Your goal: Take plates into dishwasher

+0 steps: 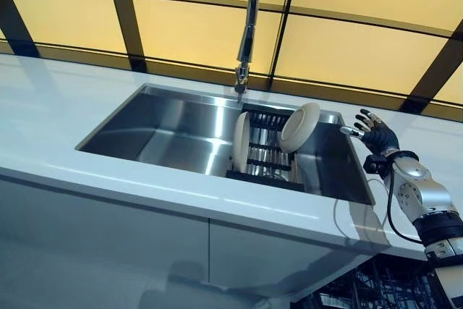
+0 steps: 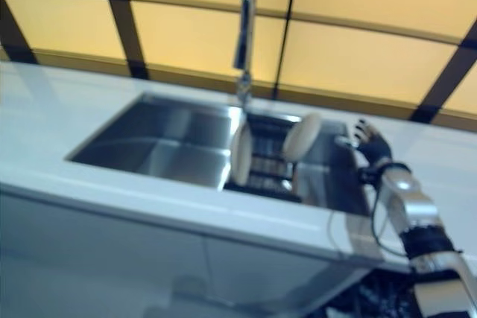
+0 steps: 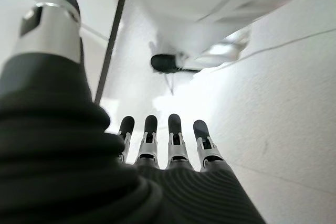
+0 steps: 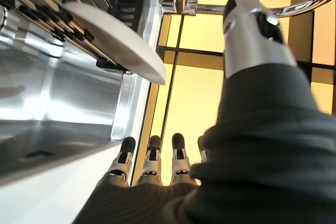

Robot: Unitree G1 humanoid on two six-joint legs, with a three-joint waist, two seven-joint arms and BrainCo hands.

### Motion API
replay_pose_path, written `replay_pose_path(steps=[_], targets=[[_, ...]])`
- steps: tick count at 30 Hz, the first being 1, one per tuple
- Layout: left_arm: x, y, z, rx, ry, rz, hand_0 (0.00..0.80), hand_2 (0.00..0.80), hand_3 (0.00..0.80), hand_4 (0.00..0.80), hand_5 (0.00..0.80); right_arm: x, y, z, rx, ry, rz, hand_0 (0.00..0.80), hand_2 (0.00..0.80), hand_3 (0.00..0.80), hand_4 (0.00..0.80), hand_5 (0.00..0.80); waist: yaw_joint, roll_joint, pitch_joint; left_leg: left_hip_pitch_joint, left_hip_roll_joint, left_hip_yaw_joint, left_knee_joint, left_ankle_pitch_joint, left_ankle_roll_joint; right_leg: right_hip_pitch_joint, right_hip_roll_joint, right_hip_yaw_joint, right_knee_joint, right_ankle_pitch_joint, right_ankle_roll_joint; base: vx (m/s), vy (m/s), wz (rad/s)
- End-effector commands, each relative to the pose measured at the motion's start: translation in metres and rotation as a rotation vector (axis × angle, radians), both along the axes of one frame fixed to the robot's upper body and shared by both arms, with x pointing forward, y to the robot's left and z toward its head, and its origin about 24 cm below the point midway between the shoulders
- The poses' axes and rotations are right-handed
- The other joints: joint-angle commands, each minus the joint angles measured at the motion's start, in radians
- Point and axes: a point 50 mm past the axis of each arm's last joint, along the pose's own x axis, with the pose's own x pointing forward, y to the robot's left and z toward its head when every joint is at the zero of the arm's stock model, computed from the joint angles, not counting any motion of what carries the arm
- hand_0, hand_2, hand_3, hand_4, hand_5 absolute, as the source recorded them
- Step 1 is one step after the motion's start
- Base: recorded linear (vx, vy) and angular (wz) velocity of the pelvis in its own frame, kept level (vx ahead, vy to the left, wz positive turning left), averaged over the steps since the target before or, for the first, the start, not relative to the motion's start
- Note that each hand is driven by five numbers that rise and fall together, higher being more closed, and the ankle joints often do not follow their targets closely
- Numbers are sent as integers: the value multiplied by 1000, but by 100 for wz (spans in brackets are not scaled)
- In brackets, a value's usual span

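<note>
Right hand raised at the right end of the sink, arm coming up from lower right, wrist bent so the palm faces the basin. Fingers spread and relaxed, holding nothing; its own wrist view shows the fingers straight in a row, thumb standing apart. The hand hovers just beside the sink's right rim, near the tilted plate but apart from it.

Two plates sit in a dark rack in the sink's right half, below the faucet: one plate stands on edge at the rack's left side, the other plate leans tilted at the rack's upper right (rim sticking above the sink edge).

Left hand shows only in its own wrist view: fingers straight, side by side, empty, over a pale surface; what the dark object past them is can't be made out.

White countertop surrounds the sink. Wire racks at the bottom right are cut off by the frame edge.
</note>
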Motion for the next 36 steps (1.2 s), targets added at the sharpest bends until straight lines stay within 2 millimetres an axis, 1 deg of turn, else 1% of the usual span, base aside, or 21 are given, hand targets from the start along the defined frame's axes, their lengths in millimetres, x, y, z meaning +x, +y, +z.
replay_pose_path(steps=[1,4,8,11,14,15,17,18,19,20,21,22,23,24,25,27,30,36], targets=[[15,5,4,38,-35,40,0,0,0,0,0,9,8,23,-14,-78,6,0,0,0,0,0,8,-18,-57,57,-47,12,-2,-85,35,14,-32,0,-20,48,62,19,-41,-24],[8,10,4,43,-20,48,0,0,0,0,0,8,9,19,0,-55,4,0,0,0,0,0,4,-15,-57,61,-42,20,-1,-89,34,18,-29,8,-15,40,60,51,-29,-18],[3,12,3,48,-8,48,0,0,0,0,0,7,10,14,2,-26,10,0,0,0,0,0,1,-14,-55,63,-35,30,2,-91,30,22,-34,3,-15,35,60,57,-31,-18],[3,13,4,54,-5,44,0,0,0,0,0,7,16,11,4,-15,23,0,0,0,0,0,-5,-9,-46,61,-23,47,8,-91,25,21,-37,2,-6,27,58,55,-71,-3],[5,13,4,56,-9,45,0,0,0,0,0,8,20,11,1,-2,43,0,0,0,0,0,-11,-7,-41,59,-13,49,28,-97,22,18,-31,12,15,7,47,36,-36,-11],[4,13,4,55,-10,47,0,0,0,0,0,8,21,10,0,5,49,0,0,0,0,0,-14,-8,-40,54,-11,45,51,-106,22,16,-28,18,26,-2,41,49,-29,-4],[3,13,4,47,-22,46,0,0,0,0,0,6,20,7,-5,15,58,0,0,0,0,0,-19,-23,-32,18,-19,25,187,-141,21,10,-32,34,50,-14,22,34,-28,2],[4,12,4,40,-28,39,0,0,0,0,0,4,20,5,0,20,57,0,0,0,0,0,-17,-30,-23,-15,-24,17,258,-134,16,11,-37,29,56,-13,16,31,-7,6],[8,10,4,31,-39,26,0,0,0,0,0,2,20,2,3,23,47,0,0,0,0,0,-9,-32,-6,-62,-23,11,295,-97,4,21,-36,26,55,-11,11,31,9,8],[9,9,4,29,-44,21,0,0,0,0,0,2,20,0,2,26,43,0,0,0,0,0,-6,-32,-1,-75,-22,9,299,-85,0,25,-35,25,54,-10,10,61,63,15],[17,4,4,19,-61,-9,0,0,0,0,0,2,24,-2,-2,20,49,0,0,0,0,0,8,-26,26,-103,-3,39,213,-55,-13,50,-34,24,46,-8,20,66,81,23],[22,-1,4,9,-66,-38,0,0,0,0,0,3,26,-4,17,17,46,0,0,0,0,0,13,-24,38,-115,-11,47,208,-55,-14,61,-40,27,37,-3,24,77,119,12],[25,-3,4,6,-76,-39,0,0,0,0,0,3,28,-6,23,22,50,0,0,0,0,0,16,-21,39,-110,-19,34,188,-51,-9,66,-44,26,28,-1,30,48,80,5],[26,-3,5,8,-79,-38,0,0,0,0,0,3,28,-6,24,25,52,0,0,0,0,0,17,-21,39,-105,-20,30,180,-49,-8,67,-45,25,26,-1,31,60,120,-2],[30,-2,6,17,-96,-33,0,0,0,0,0,1,29,-6,35,37,67,0,0,0,0,0,12,-13,26,-74,-23,25,121,-43,-3,63,-45,21,23,-6,40,60,99,3],[31,-1,7,20,-101,-31,0,0,0,0,0,1,29,-7,41,45,80,0,0,0,0,0,10,-10,19,-45,-24,27,79,-40,0,59,-46,13,21,-6,46,56,68,-7],[30,6,8,40,-101,-18,0,0,0,0,0,1,28,-6,56,59,104,0,0,0,0,0,1,-10,0,-9,-26,28,15,-43,6,39,-51,3,14,0,58,55,42,-8],[24,7,7,36,-88,-28,0,0,0,0,0,3,31,-6,62,81,105,0,0,0,0,0,1,-8,-2,-12,-27,36,2,-48,13,22,-56,4,7,5,63,6,15,-5]])
